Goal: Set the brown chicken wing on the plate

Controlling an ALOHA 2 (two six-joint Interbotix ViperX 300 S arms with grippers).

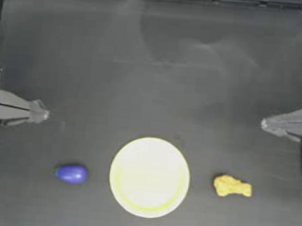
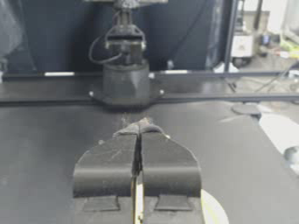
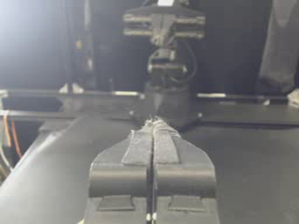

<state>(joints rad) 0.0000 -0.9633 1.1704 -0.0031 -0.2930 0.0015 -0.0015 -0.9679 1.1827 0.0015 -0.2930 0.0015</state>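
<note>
The brown chicken wing (image 1: 231,186) is a small lumpy golden-yellow piece lying on the dark table, just right of the plate. The plate (image 1: 149,177) is a large pale cream oval with a yellow-green rim, near the front middle; a sliver of the plate's rim (image 2: 213,211) shows in the left wrist view. My left gripper (image 1: 43,111) is drawn back at the left edge, jaws pressed together and holding nothing. My right gripper (image 1: 266,124) sits at the right edge, above the wing and well apart from it, also shut and holding nothing.
An oval blue-purple eggplant (image 1: 72,174) rests left of the plate. The table's metal frame runs along the back and both sides. In each wrist view the opposite arm (image 2: 125,74) (image 3: 165,65) stands far across the table.
</note>
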